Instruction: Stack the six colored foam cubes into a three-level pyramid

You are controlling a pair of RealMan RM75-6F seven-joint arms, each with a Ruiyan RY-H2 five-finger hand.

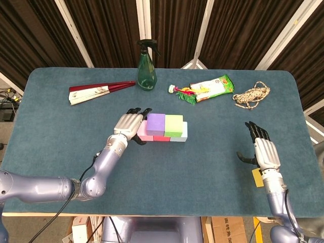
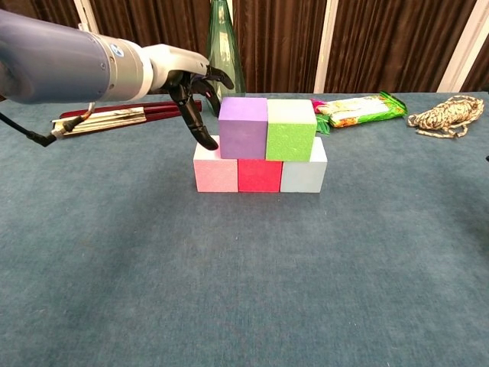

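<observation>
Near the middle of the surface, three cubes form a bottom row with two cubes on top. The left robot hand sits just left of them. A spray bottle, fan, snack bag and rope lie along the far edge.

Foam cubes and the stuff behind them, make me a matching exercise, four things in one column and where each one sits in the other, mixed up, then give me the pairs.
Things:
1. purple cube
2. red cube
3. spray bottle
4. rope bundle

Places:
A. bottom row, middle
B. far right of the table's back edge
C. upper row, left, next to the left hand
D. behind the cubes, right of the folded fan

Pairs: 1-C, 2-A, 3-D, 4-B
</observation>
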